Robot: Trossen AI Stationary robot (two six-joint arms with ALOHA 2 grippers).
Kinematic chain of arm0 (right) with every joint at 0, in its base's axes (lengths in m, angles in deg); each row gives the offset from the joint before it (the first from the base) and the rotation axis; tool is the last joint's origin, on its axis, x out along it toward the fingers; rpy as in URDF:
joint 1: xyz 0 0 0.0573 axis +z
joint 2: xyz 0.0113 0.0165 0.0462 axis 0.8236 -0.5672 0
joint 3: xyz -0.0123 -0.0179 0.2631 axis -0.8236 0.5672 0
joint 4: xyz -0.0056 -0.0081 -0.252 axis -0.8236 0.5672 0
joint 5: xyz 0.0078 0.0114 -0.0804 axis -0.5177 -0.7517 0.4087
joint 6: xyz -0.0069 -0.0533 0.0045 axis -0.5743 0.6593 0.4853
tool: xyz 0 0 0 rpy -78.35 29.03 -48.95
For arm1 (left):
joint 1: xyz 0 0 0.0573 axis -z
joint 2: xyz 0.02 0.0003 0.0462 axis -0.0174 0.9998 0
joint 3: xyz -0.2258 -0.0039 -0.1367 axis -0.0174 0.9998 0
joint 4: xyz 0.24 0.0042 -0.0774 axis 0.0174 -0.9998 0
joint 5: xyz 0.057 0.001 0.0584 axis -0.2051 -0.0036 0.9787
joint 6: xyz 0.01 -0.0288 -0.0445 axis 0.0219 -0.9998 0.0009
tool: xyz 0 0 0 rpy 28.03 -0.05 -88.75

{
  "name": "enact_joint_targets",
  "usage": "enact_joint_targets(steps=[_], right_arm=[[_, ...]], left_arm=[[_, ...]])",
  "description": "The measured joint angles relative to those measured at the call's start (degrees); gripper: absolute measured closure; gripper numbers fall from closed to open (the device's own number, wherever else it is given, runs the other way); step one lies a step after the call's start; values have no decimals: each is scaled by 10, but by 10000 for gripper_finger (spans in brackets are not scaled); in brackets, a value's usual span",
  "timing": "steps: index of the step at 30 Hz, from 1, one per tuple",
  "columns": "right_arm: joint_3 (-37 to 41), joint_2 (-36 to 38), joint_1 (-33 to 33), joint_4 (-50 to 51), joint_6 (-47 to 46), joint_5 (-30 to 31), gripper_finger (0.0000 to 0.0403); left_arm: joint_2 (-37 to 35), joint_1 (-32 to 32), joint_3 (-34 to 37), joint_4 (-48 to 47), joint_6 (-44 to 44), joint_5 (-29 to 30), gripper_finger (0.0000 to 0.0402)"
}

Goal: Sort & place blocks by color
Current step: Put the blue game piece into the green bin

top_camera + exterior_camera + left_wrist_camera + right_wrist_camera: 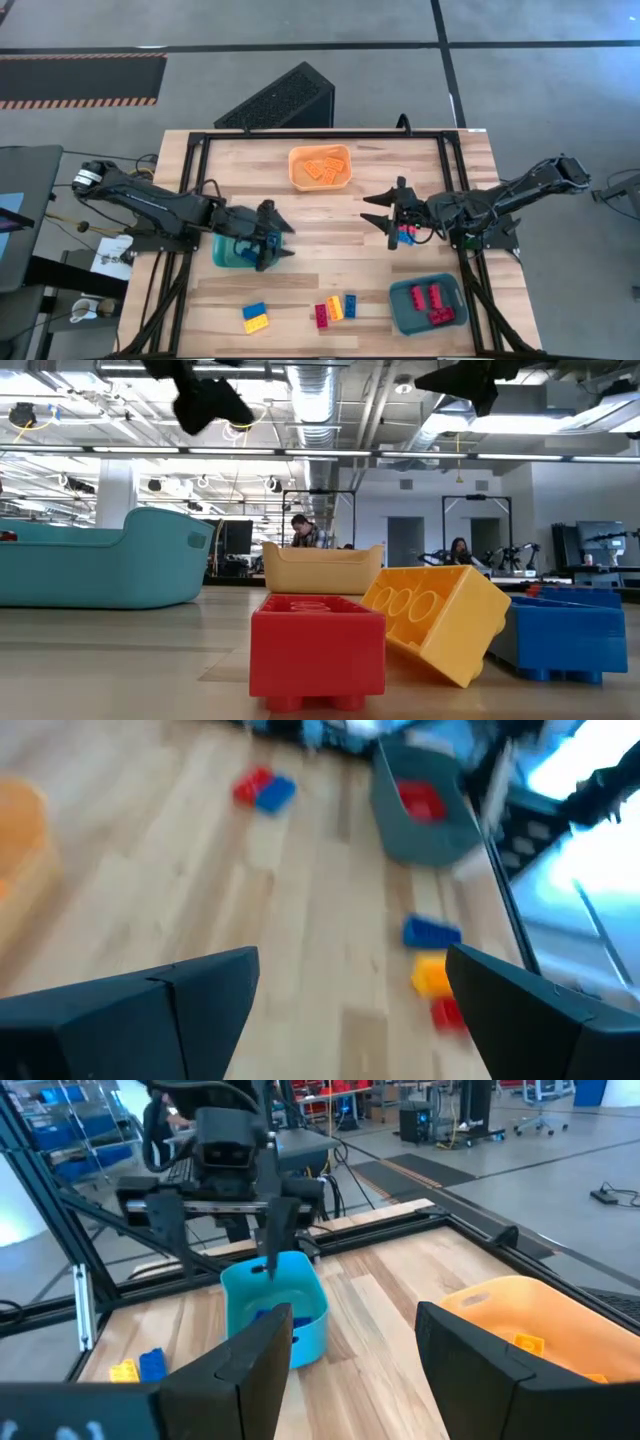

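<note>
Fingers of the left gripper (277, 240) spread above a teal bin (226, 252).

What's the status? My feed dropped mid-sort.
Left gripper open, empty, over the teal bin. Right gripper open, empty, hovering mid-table above red and blue blocks. Loose blocks remain at the near edge. Nothing in the way.

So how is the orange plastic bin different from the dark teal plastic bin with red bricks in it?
The orange plastic bin sits at the table's far edge, near the middle; the dark teal plastic bin sits at the near edge, on the right arm's side. The orange bin holds yellow-orange bricks, the dark teal bin red bricks. Both are small open rectangular bins, each holding bricks of a single colour.
</note>
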Motion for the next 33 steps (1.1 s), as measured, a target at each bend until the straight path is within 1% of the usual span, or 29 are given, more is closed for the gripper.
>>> enact_joint_targets(steps=[2,6,8,11,14,16,19,23,24,26,29,33], right_arm=[[0,0,0,0,0,-1,168],[0,0,8,1,0,-1,168],[0,0,13,0,0,-1,168],[0,0,19,0,1,-1,168],[0,0,20,0,12,-1,168],[0,0,20,0,14,-1,168],[0,0,20,0,15,-1,168],[0,0,18,-4,15,-1,168],[0,0,17,-5,15,-1,168],[0,0,17,-4,15,-1,168],[0,0,18,-1,15,-1,168],[0,0,19,0,15,-1,168]], left_arm=[[3,21,-27,-67,-15,10,93],[33,64,-110,-237,-61,59,93],[54,83,-151,-296,-81,60,93],[88,110,-194,-350,-101,50,93],[126,133,-211,-370,-101,25,93],[152,144,-216,-374,-86,3,93],[196,149,-223,-360,-59,-7,93],[261,146,-237,-300,-6,-7,93],[278,146,-242,-283,5,-16,93],[308,147,-255,-272,25,-58,93],[340,149,-279,-298,36,-111,93],[349,159,-285,-358,36,-121,93]])
